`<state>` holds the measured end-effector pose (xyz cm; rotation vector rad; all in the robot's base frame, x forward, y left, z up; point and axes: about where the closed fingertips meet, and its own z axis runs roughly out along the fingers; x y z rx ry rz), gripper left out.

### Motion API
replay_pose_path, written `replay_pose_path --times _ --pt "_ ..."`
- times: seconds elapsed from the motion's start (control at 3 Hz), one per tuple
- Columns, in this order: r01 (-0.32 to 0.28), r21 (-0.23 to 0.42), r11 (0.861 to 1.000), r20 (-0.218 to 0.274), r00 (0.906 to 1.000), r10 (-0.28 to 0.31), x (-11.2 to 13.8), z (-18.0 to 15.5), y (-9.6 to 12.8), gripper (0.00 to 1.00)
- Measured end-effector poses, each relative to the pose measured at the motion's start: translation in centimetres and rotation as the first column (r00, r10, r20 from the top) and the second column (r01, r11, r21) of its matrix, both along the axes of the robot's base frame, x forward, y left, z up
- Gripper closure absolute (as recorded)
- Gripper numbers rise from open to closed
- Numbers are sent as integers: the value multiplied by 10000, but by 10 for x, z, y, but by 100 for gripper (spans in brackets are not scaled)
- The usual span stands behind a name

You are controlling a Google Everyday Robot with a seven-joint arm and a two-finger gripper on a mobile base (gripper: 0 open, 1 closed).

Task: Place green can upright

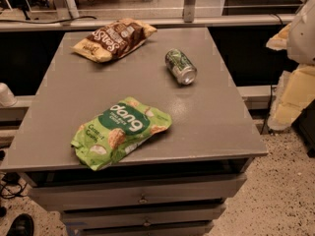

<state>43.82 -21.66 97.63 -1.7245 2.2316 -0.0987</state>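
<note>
- Gripper: in view at the right edge, with its jaws fully open.
- White rounded robot arm casing (302,33): it enters at the upper right edge, off the side of the table and well apart from everything lying on it.
- Pale yellow gripper finger pads: they hang in the air just below the white casing at the right edge, beside the table rather than on it.
- Small dark green metal drink can with pale markings (180,66): it lies on its side on the far right part of the tabletop, with one silver end turned toward the near right. It touches neither bag and nothing grips it.
- Brown and yellow crinkled snack bag (114,38): it lies flat near the far left corner, well apart from the can.
- Bright green flat snack bag printed "dang" (120,132): it lies near the front edge, left of centre, and its lower corner reaches the table's lip. It is nearer the camera than the can and apart from it.
- Grey flat-topped table (206,117): it carries all three items.
- Grey drawers with small round knobs (142,193): they are stacked under the tabletop at the front.
- Speckled light floor (275,191): it shows to the right of the drawers.
- Black shoe (19,225): it sits at the lower left corner, with dark cables (10,186) just above it.
</note>
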Motion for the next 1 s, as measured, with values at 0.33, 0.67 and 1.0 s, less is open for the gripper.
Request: replay_pose_path --times 0.33,0.67,1.0 --pt "0 0 10000 2 10000 0 0 0 0 0" --pt "430 530 9977 13 9991 -431 27 -17 2 0" --pt "1284 1194 9845 60 9915 -1300 83 -46 10 0"
